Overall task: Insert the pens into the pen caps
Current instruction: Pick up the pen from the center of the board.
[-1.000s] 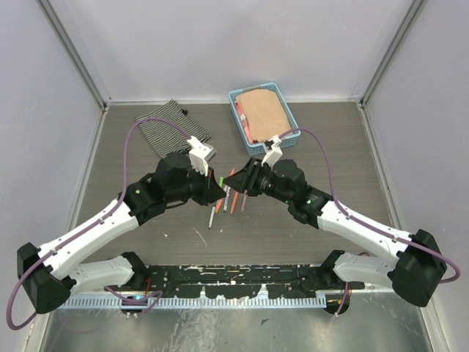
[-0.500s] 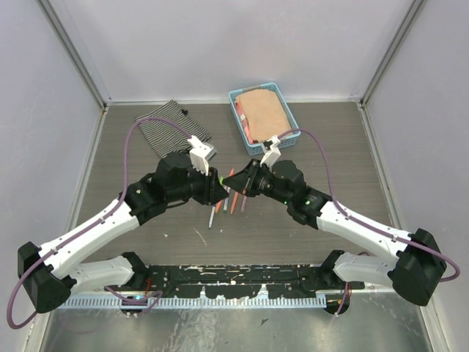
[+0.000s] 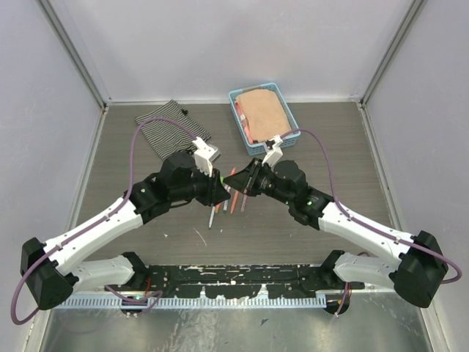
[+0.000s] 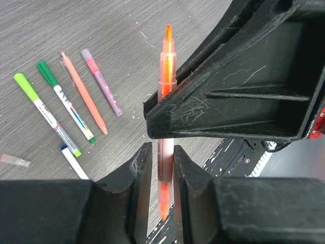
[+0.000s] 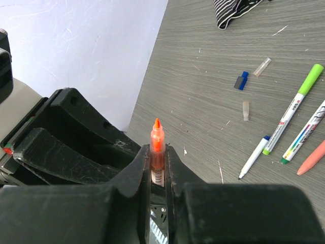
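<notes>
A mid-air pass or regrip of one pen seems to be in hand. The right gripper (image 5: 158,150) is clamped on the orange pen (image 5: 157,136), holding it off the tabletop (image 5: 203,76) high above the row of loose pens (image 4: 84,93). The left gripper (image 4: 162,149) straddles that pen's other end with its jaws apart, a sliver of gap showing on one side. Next, I judge, the left must pinch squarely without twisting the pen, or fetch a cap; a blue cap (image 5: 241,80) lies just beside the row.

orange pen (image 4: 167,61): midsection behind right fingers (image 4: 228,91); salmon pen (image 5: 311,158): edge-cropped
</notes>
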{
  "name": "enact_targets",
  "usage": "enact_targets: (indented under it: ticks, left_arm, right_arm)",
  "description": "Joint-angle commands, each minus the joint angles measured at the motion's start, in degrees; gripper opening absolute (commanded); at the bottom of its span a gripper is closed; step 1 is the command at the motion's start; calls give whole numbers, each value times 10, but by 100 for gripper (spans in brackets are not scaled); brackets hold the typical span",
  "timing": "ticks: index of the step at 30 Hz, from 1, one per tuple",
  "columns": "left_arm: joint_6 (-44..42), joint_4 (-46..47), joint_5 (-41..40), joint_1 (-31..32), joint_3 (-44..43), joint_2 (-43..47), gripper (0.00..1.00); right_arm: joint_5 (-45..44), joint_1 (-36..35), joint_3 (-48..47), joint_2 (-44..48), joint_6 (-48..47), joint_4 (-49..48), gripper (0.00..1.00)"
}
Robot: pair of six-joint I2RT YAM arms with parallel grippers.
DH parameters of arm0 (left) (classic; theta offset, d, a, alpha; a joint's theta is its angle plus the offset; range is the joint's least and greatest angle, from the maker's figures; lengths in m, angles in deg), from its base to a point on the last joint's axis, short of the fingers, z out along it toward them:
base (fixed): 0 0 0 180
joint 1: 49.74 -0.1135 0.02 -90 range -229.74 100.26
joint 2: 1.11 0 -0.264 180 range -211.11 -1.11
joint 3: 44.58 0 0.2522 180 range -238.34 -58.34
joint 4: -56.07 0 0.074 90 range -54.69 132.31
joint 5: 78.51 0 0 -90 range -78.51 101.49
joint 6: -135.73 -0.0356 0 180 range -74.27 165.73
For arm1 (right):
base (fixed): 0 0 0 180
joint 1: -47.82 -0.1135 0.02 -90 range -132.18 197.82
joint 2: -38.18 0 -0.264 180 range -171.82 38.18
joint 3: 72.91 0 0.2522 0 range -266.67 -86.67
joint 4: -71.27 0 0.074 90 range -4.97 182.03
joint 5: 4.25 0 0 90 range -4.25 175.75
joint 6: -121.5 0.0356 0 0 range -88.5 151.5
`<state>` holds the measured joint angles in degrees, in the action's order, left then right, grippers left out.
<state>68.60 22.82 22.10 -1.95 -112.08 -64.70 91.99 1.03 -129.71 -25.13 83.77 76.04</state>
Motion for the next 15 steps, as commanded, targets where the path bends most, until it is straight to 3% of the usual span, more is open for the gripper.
enact_targets:
  ticks: [1, 6, 12, 15]
  left_arm:
    - [-13, 7, 1, 1, 7, -1, 26]
    - [-17, -2, -28, 0, 8, 8, 0]
    - [-25, -32, -63, 1, -2, 25, 0]
    - [-35, -52, -78, -1, -10, 36, 0]
  right_arm:
    - [-11, -3, -8, 24, 1, -26, 0]
    - [-20, -2, -8, 22, -10, -20, 4]
    - [-66, -3, -21, 40, -56, 14, 43]
    - [-100, -2, -38, 54, -98, 50, 51]
